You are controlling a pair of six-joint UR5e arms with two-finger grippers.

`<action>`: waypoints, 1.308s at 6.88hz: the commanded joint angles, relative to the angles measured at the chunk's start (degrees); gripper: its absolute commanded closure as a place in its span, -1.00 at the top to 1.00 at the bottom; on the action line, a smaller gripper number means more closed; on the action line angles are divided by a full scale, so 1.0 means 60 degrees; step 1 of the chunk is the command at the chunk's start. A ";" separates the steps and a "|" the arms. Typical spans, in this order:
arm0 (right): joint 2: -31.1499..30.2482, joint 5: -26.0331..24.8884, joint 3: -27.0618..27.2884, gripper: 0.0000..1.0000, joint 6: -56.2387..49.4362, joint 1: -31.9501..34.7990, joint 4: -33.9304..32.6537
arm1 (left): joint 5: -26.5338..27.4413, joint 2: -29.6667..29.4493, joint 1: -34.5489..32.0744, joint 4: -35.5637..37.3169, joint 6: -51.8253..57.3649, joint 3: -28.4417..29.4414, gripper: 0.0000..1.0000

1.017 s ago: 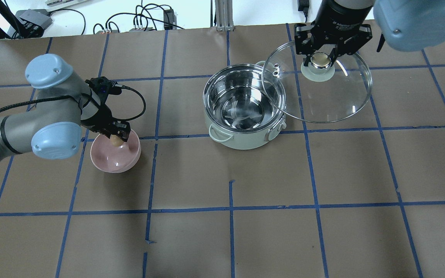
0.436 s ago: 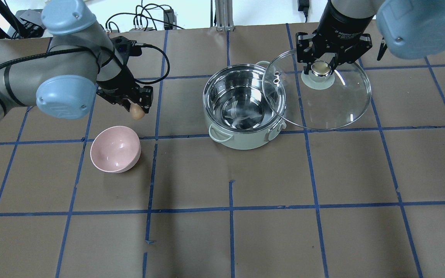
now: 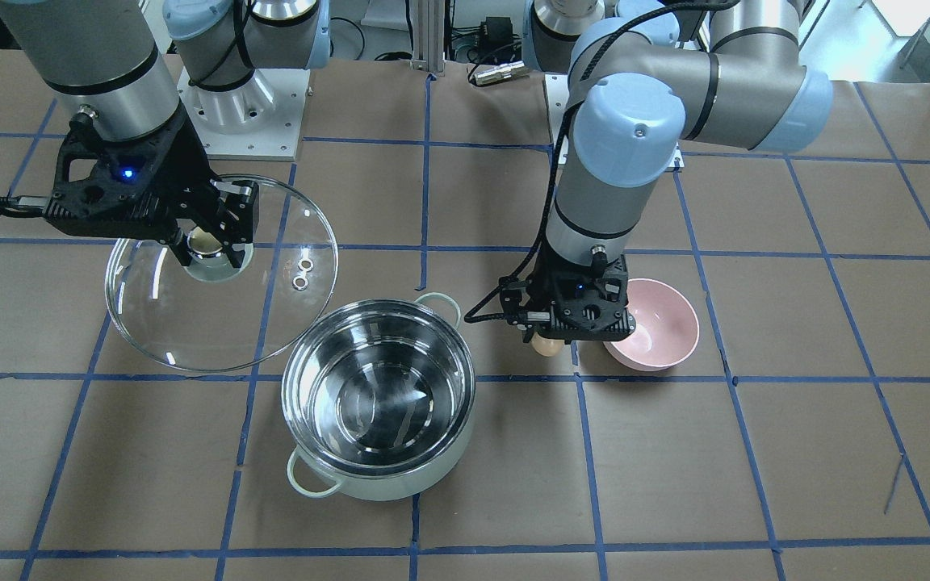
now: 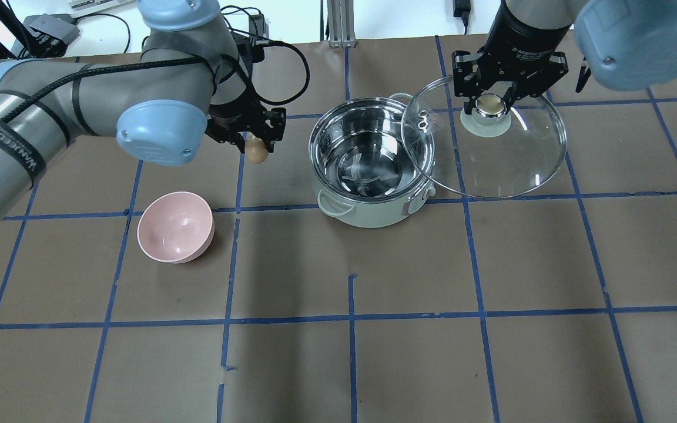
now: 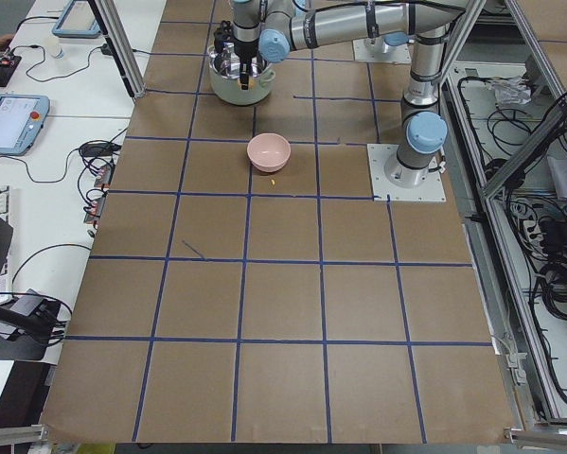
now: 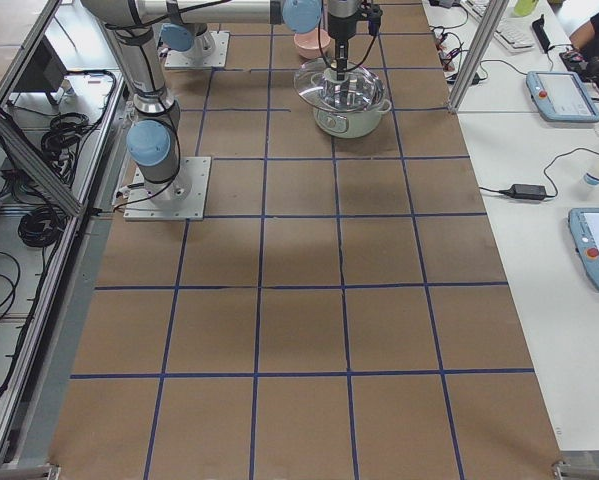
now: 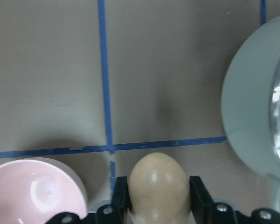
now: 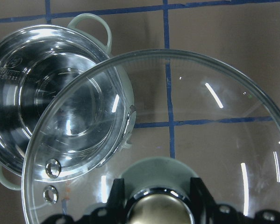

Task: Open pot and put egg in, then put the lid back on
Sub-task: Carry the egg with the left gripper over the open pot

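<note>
On the desk [image 4: 491,264], at left, stands the pink bowl [image 4: 175,226]; next, the left end effector [image 4: 255,144] pinches the egg [image 4: 258,154] across its sides, in the air short of the open pot [image 4: 374,214]. Light, smooth and brittle, the egg probably wants gentle pressure. Rightmost, the right end effector [image 4: 489,100] clamps the knob [image 4: 490,106] of the raised glass lid [image 4: 491,158].

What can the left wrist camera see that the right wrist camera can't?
Only the left wrist view: the egg pinched in the left tool, and the pink bowl. Only the right wrist view: the lid held in the right tool, and the shiny inside of the pot. Both: the pot's green outside and the taped brown table.
</note>
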 commanded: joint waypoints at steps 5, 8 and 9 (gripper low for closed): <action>-0.0008 0.0013 0.0018 -0.72 -0.0084 -0.0069 0.0024 | 0.0879 -0.1377 -0.1746 0.1465 -0.0538 0.0976 -0.54; -0.0038 0.0071 -0.0084 -0.69 -0.0055 0.0061 0.0010 | 0.0864 -0.1829 -0.1805 0.1888 -0.1666 0.0947 -0.54; -0.0023 0.0231 -0.0027 -0.69 -0.0069 0.0019 0.0009 | 0.0864 -0.2020 -0.1834 0.2180 -0.1710 0.0888 -0.54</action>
